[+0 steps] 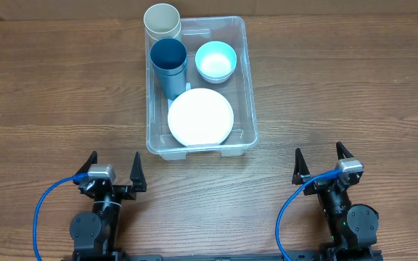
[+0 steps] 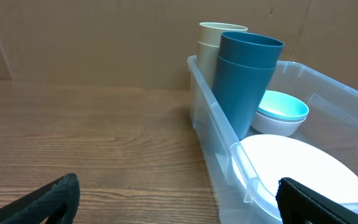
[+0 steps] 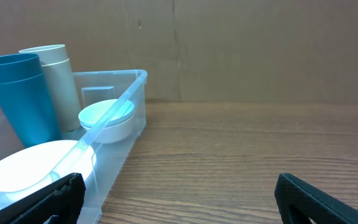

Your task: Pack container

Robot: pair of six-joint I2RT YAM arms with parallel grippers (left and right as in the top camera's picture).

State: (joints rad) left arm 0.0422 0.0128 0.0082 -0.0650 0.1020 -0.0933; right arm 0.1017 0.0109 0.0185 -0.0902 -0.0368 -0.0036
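The clear plastic container stands at the middle back of the table. Inside it are stacked beige cups, stacked dark teal cups, a light blue and white bowl and a white plate. It also shows in the left wrist view and the right wrist view. My left gripper is open and empty near the front left. My right gripper is open and empty near the front right. Both are well short of the container.
The wooden table stretches bare to the left and right of the container. A cardboard wall stands behind the table. Blue cables loop beside each arm base.
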